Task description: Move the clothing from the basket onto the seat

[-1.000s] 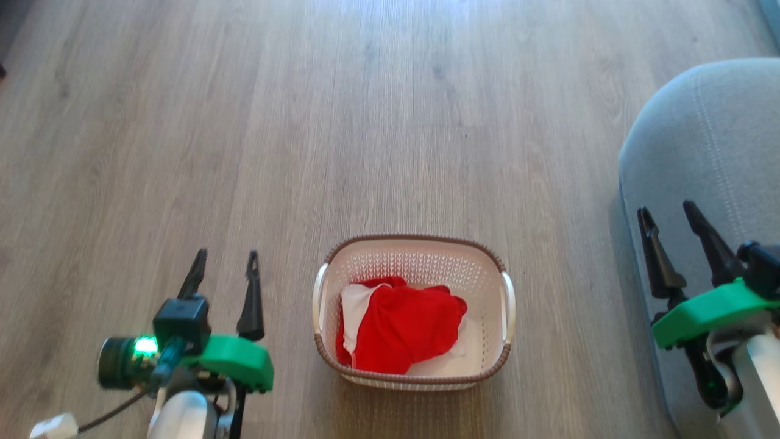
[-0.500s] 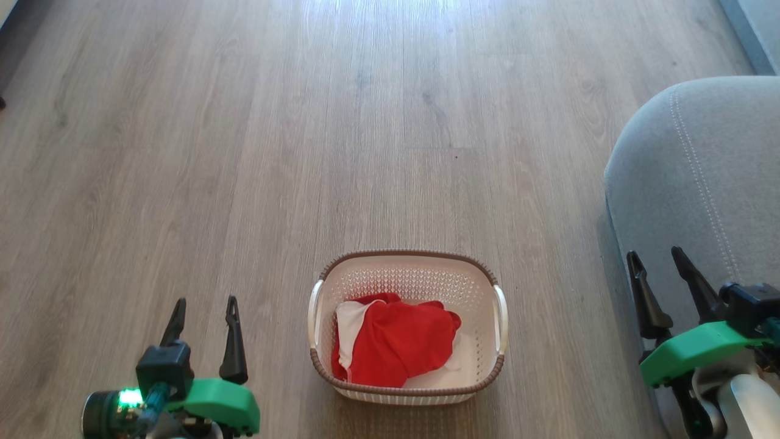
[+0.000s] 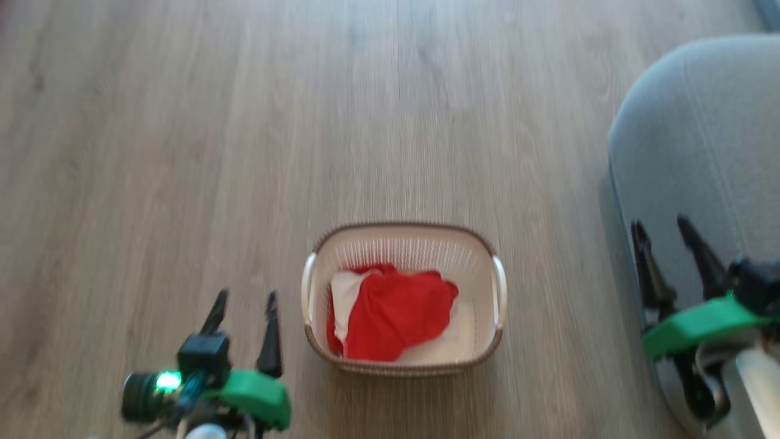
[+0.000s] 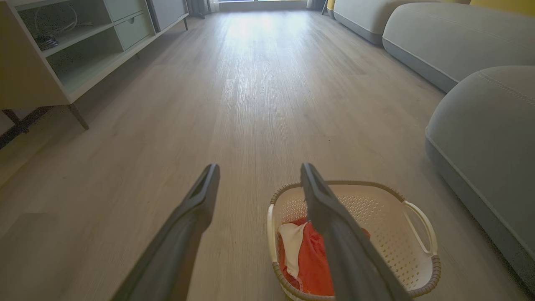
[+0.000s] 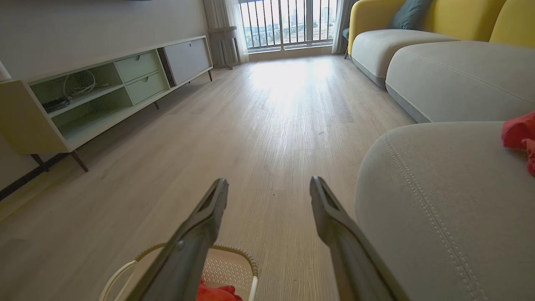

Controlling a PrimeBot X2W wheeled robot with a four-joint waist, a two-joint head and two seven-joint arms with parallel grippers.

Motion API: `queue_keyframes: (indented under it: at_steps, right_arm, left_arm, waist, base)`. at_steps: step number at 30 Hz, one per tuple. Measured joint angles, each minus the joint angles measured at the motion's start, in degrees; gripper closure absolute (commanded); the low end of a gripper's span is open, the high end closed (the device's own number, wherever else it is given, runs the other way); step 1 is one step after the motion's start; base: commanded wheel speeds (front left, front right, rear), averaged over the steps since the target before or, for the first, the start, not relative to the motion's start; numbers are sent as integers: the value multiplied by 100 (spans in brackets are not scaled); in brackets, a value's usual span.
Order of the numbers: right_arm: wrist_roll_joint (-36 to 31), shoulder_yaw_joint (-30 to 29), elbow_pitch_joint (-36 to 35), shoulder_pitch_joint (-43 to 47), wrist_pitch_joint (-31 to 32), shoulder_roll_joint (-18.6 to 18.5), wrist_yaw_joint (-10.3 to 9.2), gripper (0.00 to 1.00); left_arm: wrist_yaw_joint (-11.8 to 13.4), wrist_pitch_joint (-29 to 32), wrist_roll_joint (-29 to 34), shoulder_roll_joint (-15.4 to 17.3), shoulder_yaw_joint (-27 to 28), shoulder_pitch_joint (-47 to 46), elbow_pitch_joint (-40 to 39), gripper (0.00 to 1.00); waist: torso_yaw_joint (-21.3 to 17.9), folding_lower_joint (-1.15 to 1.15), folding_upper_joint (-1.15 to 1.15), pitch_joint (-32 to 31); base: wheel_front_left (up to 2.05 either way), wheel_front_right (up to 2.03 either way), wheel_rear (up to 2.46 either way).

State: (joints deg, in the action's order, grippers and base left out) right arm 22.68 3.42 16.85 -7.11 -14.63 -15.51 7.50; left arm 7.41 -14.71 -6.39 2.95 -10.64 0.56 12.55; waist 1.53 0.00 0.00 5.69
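Progress: I judge partway | a red garment [image 5: 517, 133] lies on the seat [image 3: 701, 140] | clothing [image 3: 390, 317] left in the basket [image 3: 408, 253] on the floor [image 3: 183, 152] beside it | left gripper [image 3: 247, 294] and right gripper [image 3: 660, 222] both apart, empty.

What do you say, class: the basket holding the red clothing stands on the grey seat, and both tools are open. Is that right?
Not quite. The basket holding the red clothing stands on the wooden floor, beside the grey seat and apart from it, not on it; the head view shows this. The left tool and the right tool are indeed open.
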Motion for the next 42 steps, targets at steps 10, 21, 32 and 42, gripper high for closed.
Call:
queue_keyframes:
  at_steps: [10, 21, 32, 42]
  right_arm:
    - [223, -67, -620, -1231, 0, -164, 0, 0]
    - [419, -24, -1102, -2382, -1, -245, 0, 0]
    - [513, 102, -1232, -2692, -1, -112, 0, 0]
    - [564, 252, -1294, -2859, -1, 77, 0, 0]
  left_arm:
    - [183, 0, -425, -32, -1294, -1566, 609, 0]
    - [286, 0, -680, -37, -2507, -3628, 2135, 0]
    - [369, 342, -1032, -46, -3657, -5673, 4383, 0]
    - [648, 1352, -945, -46, -4305, -6550, 5395, 0]
  waist:
    - [-219, 2, 0, 1345]
    - [-613, 3, -1, 3095]
    - [-1176, 2, -1, 4363]
    - [-1629, 1, -1, 4889]
  base:
    - [0, 0, 0]
    - [0, 0, 0]
    - [0, 0, 0]
    - [0, 0, 0]
